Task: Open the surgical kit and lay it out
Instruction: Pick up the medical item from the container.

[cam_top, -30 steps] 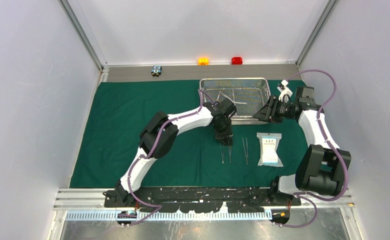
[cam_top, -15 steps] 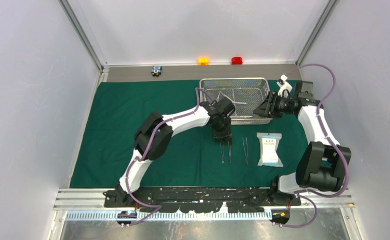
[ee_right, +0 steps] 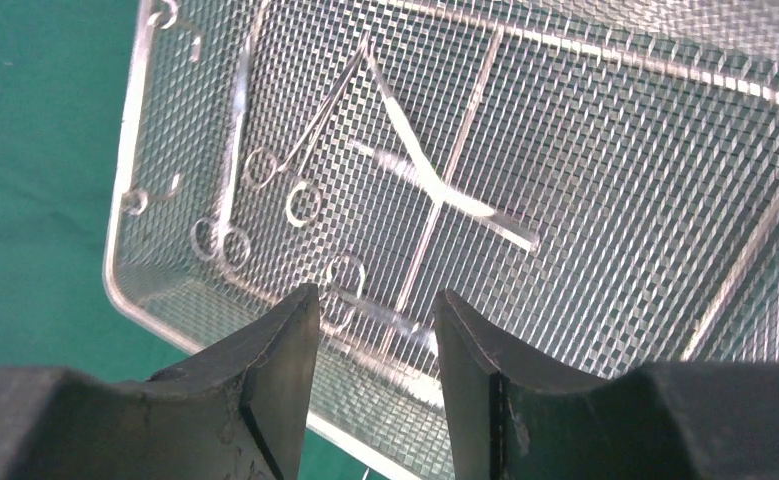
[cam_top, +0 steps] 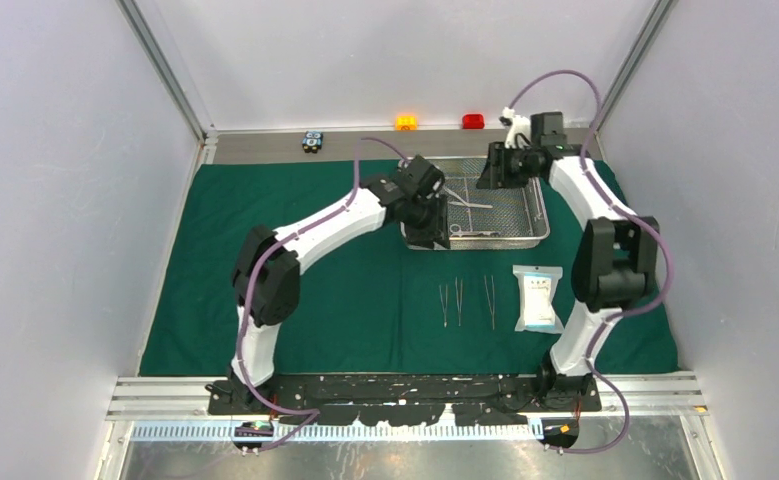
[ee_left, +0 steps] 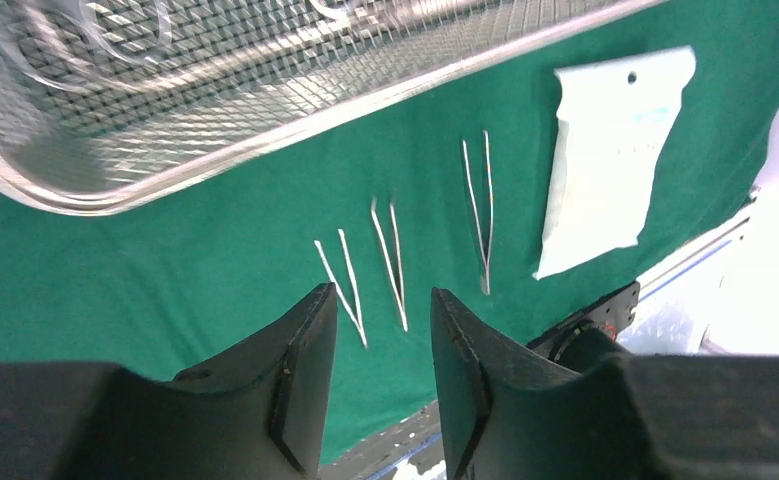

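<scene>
Wire-mesh tray (cam_top: pixel 495 243) rests on green cloth (cam_top: pixel 265 260), with ring-handled steel instruments (ee_right: pixel 300 165) crossed inside. Three slim tweezers (cam_top: pixel 459 300) and a flat white packet (cam_top: pixel 539 298) lie just in front of the tray. Left gripper (ee_left: pixel 377 325) at the tray's near-left corner, right gripper (ee_right: pixel 375 315) above its far side: both parted, holding nothing. Risk: thin, overlapped steel on open mesh may snag, lift in pairs or slip.

Plain white walls (cam_top: pixel 405 50) enclose the worktop (cam_top: pixel 265 146) on three sides; aluminium posts (cam_top: pixel 165 68) mark the rear corners; lighting is even.
</scene>
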Controlling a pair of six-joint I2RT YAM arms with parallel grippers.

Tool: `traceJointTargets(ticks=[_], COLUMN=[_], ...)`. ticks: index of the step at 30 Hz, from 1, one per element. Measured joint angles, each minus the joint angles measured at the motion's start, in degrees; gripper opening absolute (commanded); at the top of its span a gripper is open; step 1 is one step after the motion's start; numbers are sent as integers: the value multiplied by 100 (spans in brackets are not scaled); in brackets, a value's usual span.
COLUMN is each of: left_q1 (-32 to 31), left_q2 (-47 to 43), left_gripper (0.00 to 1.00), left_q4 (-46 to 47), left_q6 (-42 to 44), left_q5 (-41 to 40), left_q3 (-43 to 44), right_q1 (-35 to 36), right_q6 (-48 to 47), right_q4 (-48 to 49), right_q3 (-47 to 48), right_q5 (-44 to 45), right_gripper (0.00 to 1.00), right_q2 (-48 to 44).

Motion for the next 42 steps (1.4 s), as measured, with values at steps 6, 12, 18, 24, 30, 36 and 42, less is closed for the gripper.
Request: traceJointTargets(ticks=[6, 12, 18, 24, 30, 36, 42], left_q1=[553, 1233, 1633, 1646, 1652, 1657, 1657], left_q2=[-452, -767, -874, -874, -874, -874, -874], left_gripper=[49, 49, 49, 49, 49, 49, 49], left_q4=[-39, -22, 70, 127, 208, 240, 321], left_q6=[400, 509, 503, 479, 474, 452, 450], left_q5=[-122, -50, 35, 225, 334, 402, 452], left_q3=[66, 48, -166, -339, -385, -391, -428], right_q1=[577, 942, 1023, 1040, 1062, 1119, 1174], right_q6=[-542, -1106, -1648, -1978, -2234, -2367, -2424], right_q4=[-114, -518, -1062, -1388, -1552, -1556, -1556], right_q3=[1134, 2135, 2841, 3069, 3095, 3112, 3346], right_q5=[627, 1071, 1141, 1165, 1180, 1272, 1338], right_gripper=[53, 53, 53, 50, 49, 45, 41], right_q2=[1322, 2328, 2922, 3110, 3145, 3169, 3429])
